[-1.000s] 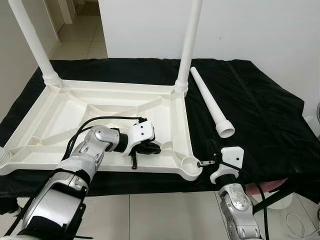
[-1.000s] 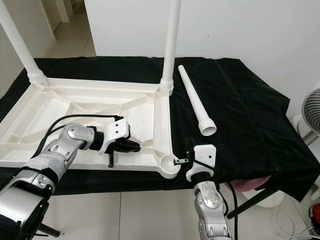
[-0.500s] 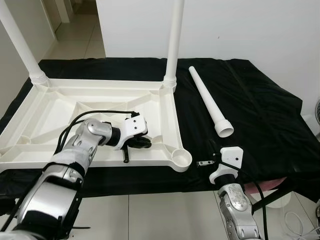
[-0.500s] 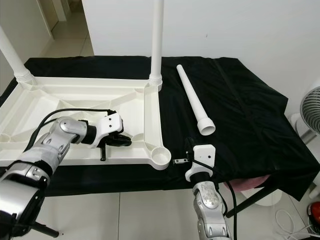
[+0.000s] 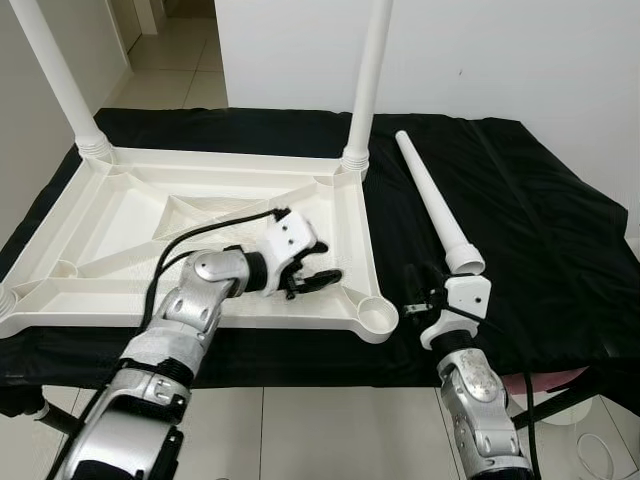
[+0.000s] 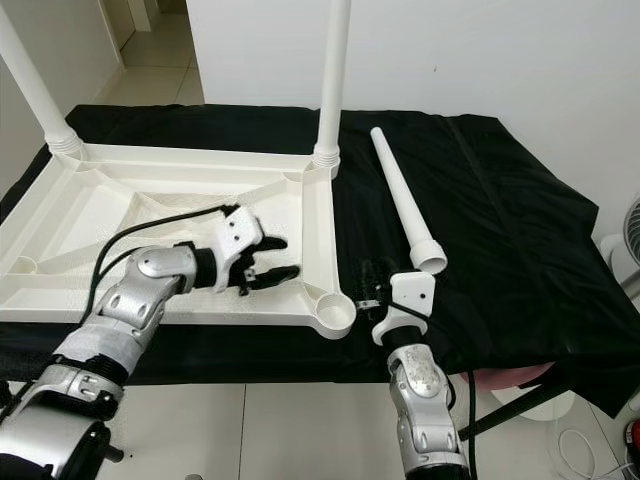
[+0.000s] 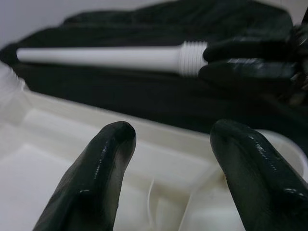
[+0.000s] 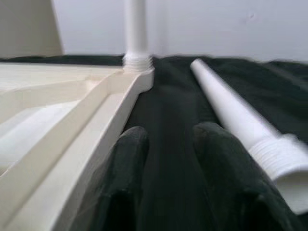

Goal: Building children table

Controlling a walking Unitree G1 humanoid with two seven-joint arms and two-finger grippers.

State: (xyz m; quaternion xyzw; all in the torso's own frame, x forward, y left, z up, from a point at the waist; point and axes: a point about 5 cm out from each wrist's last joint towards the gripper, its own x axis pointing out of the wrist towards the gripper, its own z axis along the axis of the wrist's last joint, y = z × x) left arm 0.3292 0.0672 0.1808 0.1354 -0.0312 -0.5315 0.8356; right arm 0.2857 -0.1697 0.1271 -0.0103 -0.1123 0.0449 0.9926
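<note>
The white children's tabletop (image 5: 130, 215) lies upside down on a table under black cloth. Two white legs stand screwed into its far corners (image 5: 368, 80), and its near right corner socket (image 5: 377, 317) holds nothing. A loose white leg (image 5: 435, 205) lies on the cloth to the right, threaded end towards me. My left gripper (image 5: 315, 272) hovers open over the tabletop's underside near the front rim, fingers (image 7: 108, 163) pointing towards the loose leg (image 7: 106, 57). Between the socket and the leg's threaded end, my right gripper (image 5: 415, 295) is low over the cloth, open and holding nothing.
The black cloth (image 5: 540, 230) hangs over the table's edges, with bare room right of the loose leg. A white wall stands right behind the table. A fan (image 6: 632, 235) is at the far right, and tiled floor lies below the front edge.
My left gripper has come off the front rim, with its fingers turned from slanting down to pointing right and spread. The tabletop slid slightly left. My right gripper has come nearer the leg's threaded end.
</note>
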